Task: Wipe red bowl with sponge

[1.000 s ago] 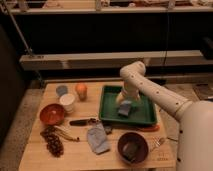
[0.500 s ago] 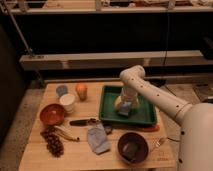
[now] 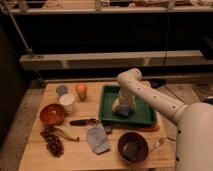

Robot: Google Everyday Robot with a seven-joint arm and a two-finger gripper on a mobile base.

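end effector (image 3: 122,107) dips slightly, down at sponge (image 3: 123,112) in green tray (image 3: 145,118); grip: cannot tell. red bowl (image 3: 51,114) well apart, leftward.

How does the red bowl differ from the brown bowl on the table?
Colour: the red bowl is orange-red, the brown bowl dark maroon-brown. Size: the red bowl is smaller than the brown bowl. Contents: the red bowl looks empty; the brown bowl holds something greyish. Both are round and upright on the table. The hand is at neither, down in the green tray.
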